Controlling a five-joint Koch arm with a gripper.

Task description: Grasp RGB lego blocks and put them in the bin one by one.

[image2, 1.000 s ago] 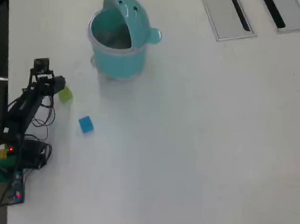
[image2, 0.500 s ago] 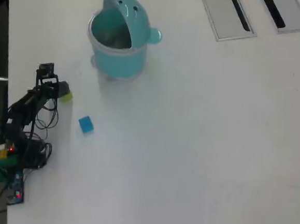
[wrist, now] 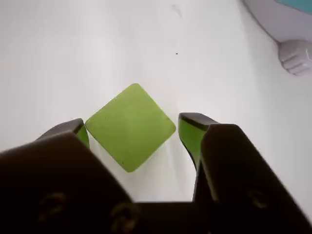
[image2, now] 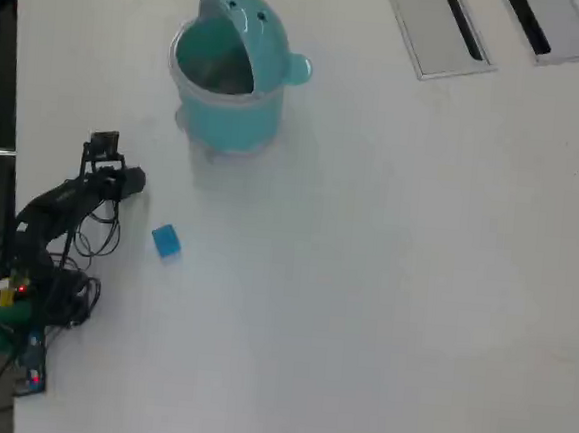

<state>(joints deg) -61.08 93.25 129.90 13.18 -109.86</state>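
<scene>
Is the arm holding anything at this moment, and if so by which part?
Nothing is held yet. In the wrist view the yellow-green block sits on the table between the open jaws of the gripper, corners toward them, with a gap on the right.

The yellow-green block (wrist: 130, 126) looks like smooth matt plastic. The tabletop (wrist: 97, 48) is smooth, faintly glossy white. The bin (image2: 227, 81) is shiny teal plastic.

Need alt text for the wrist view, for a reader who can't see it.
A yellow-green block lies corner-on on the white table, between the two dark fingertips of the open gripper; a gap shows on the right side. The gripper body fills the bottom, and a pale knob sits at upper right.
</scene>
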